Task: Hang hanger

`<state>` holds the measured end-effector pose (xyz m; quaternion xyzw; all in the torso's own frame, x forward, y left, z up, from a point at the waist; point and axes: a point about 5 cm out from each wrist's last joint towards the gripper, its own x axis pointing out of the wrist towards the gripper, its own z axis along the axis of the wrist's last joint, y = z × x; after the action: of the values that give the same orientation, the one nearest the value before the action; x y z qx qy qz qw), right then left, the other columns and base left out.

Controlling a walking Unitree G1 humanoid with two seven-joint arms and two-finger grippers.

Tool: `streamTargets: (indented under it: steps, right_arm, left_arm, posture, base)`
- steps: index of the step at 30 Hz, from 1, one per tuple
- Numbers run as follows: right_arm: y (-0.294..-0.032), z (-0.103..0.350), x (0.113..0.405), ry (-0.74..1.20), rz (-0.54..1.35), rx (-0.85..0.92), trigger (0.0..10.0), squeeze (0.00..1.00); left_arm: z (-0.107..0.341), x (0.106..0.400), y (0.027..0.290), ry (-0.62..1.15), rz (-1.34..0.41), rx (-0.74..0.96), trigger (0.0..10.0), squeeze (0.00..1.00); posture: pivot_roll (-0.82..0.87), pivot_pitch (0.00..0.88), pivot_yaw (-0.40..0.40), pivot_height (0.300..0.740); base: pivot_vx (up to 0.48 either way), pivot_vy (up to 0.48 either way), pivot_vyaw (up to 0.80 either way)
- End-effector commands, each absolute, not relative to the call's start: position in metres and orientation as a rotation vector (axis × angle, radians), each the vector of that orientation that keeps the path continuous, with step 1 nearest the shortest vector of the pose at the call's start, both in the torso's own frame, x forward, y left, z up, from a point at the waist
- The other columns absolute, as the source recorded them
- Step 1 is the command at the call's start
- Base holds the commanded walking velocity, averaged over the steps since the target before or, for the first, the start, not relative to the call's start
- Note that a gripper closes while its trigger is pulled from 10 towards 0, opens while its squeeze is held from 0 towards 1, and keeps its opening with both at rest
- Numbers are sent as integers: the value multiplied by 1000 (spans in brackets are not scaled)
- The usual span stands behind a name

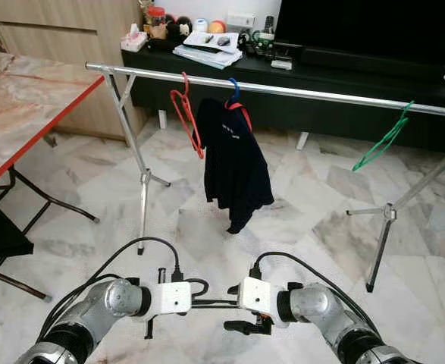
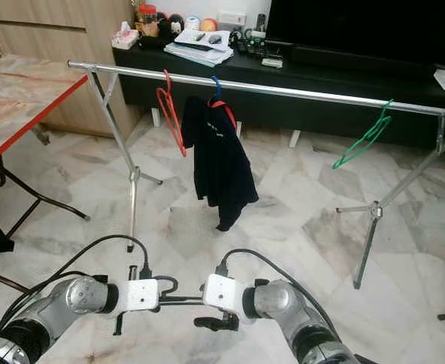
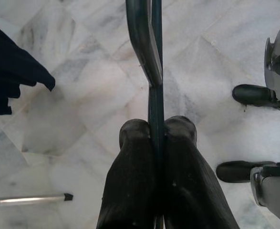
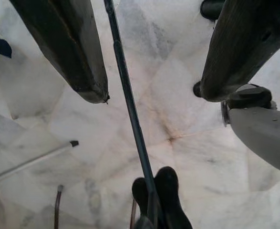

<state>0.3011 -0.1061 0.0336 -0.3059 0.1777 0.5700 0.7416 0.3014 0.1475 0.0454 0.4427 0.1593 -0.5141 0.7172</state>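
Marble floor (image 1: 298,220) is stretching under a rail (image 1: 321,95) carrying a red hanger (image 1: 186,114), shirt (image 1: 233,163) and green hanger (image 1: 381,142). Left wrist: left gripper (image 3: 156,131) is pinching a dark hanger (image 3: 151,57), fingers (image 3: 135,162) clamped. Right wrist: right gripper (image 4: 151,76) is straddling that hanger's rod, spread wide, not touching.

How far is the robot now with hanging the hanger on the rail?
Done: the dark hanger is picked up, the left gripper shut on it. In hand: the right gripper is open around its thin bar, low in front of the robot. Left: lifting it to the rail, which already carries a red hanger, a dark garment and a green hanger.
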Motion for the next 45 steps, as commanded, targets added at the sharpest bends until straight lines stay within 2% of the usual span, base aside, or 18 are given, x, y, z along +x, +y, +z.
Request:
streamTargets:
  steps: [1, 11, 18, 19, 20, 21, 22, 23, 25, 30, 45]
  right_arm:
    - [-108, 30, 301, 410, 1223, -673, 10000, 0]
    - [-104, 32, 306, 360, 1132, -691, 10000, 0]
    - [-98, 31, 302, 363, 1174, -621, 10000, 0]
    - [-97, 31, 302, 365, 1172, -617, 9451, 0]
    - [-97, 31, 302, 367, 1170, -614, 9451, 0]
    - [-97, 31, 302, 371, 1164, -608, 3569, 0]
    - [-97, 31, 302, 373, 1160, -603, 3569, 0]
    - [-97, 30, 303, 379, 1153, -583, 0, 0]
    - [-96, 31, 303, 384, 1140, -561, 0, 0]
    - [-99, 27, 302, 405, 1139, -646, 0, 0]
    - [-104, 18, 298, 441, 1063, -589, 0, 0]
  left_arm:
    - [48, 303, 146, 350, -1152, 1000, 10000, 0]
    - [56, 307, 138, 311, -1155, 963, 10000, 0]
    - [56, 307, 131, 291, -1154, 938, 10000, 0]
    - [56, 307, 131, 291, -1153, 937, 10000, 0]
    - [56, 307, 131, 292, -1153, 937, 10000, 0]
    - [56, 307, 131, 292, -1152, 936, 10000, 0]
    - [56, 307, 130, 292, -1152, 935, 10000, 0]
    - [55, 307, 130, 293, -1152, 933, 10000, 0]
    - [55, 307, 130, 293, -1149, 928, 10000, 0]
    - [54, 307, 128, 291, -1147, 918, 10000, 0]
    - [53, 305, 127, 289, -1154, 917, 10000, 0]
  posture:
    - [32, 91, -85, 740]
    - [44, 81, -87, 740]
    - [52, 73, -93, 740]
    - [53, 72, -93, 740]
    - [53, 72, -93, 740]
    - [55, 70, -94, 740]
    - [55, 70, -94, 740]
    - [57, 69, -95, 740]
    - [58, 68, -96, 740]
    - [58, 61, -99, 740]
    - [67, 66, -94, 740]
  base:
    - [0, 0, 0]
    - [0, 0, 0]
    - [0, 0, 0]
    - [0, 0, 0]
    - [0, 0, 0]
    - [0, 0, 0]
    - [0, 0, 0]
    - [0, 0, 0]
    - [0, 0, 0]
    - [0, 0, 0]
    - [0, 0, 0]
